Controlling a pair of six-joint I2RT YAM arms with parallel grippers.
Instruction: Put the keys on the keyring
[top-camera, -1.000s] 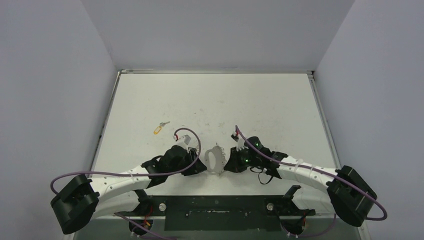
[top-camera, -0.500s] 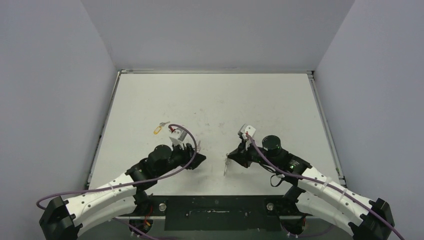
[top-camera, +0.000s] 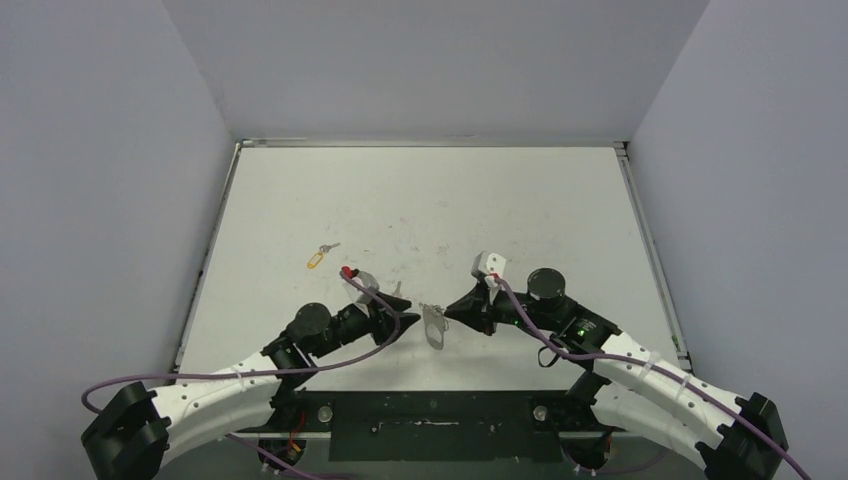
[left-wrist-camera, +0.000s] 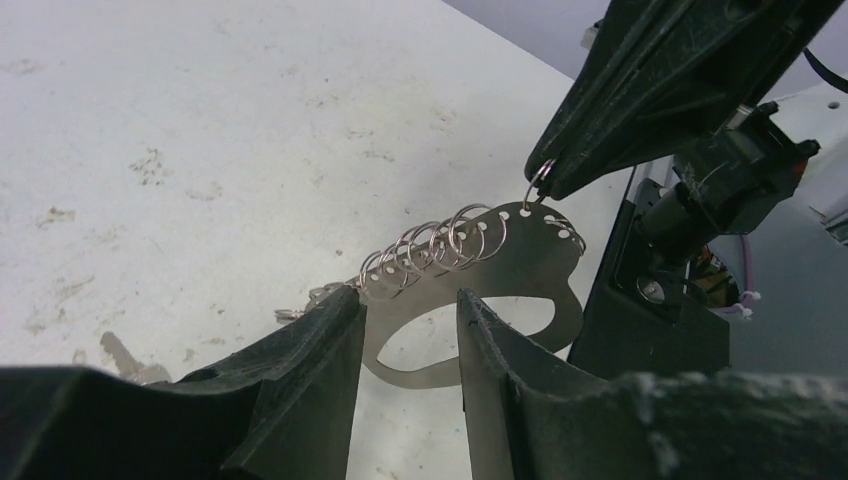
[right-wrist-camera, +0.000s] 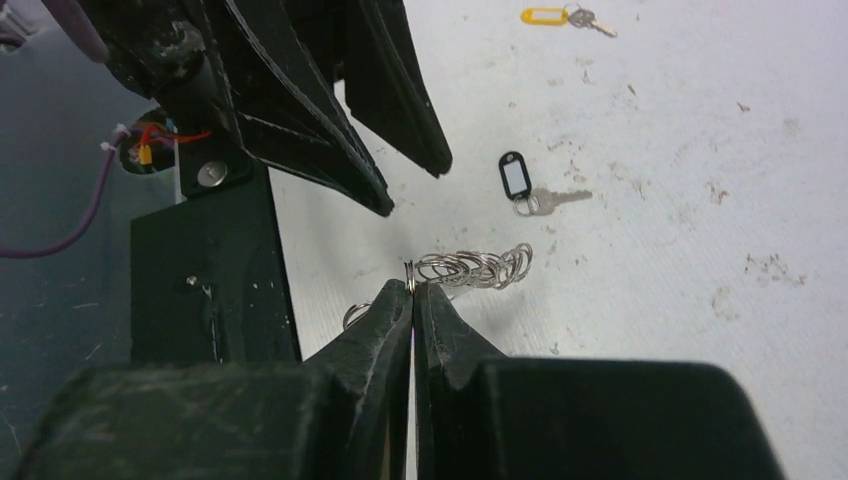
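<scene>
Jaws of the right gripper (right-wrist-camera: 412, 290) are pinched shut on an end ring of the keyring (left-wrist-camera: 525, 255), held up between both arms. Left gripper (left-wrist-camera: 408, 300) is spread open beside the plate, nothing clamped. Black-tagged key (right-wrist-camera: 515, 178) and yellow-tagged key (right-wrist-camera: 548, 15) are seen lying on the table (top-camera: 500, 200), so nothing's threaded yet. One likely needs to be fetched next.

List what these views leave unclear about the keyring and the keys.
- Top view: the rings on the keyring are too small to count.
- Right wrist view: the right gripper fingers hide most of the keyring's flat loop.
- Left wrist view: a left gripper finger covers part of a key; which key is unclear.
</scene>
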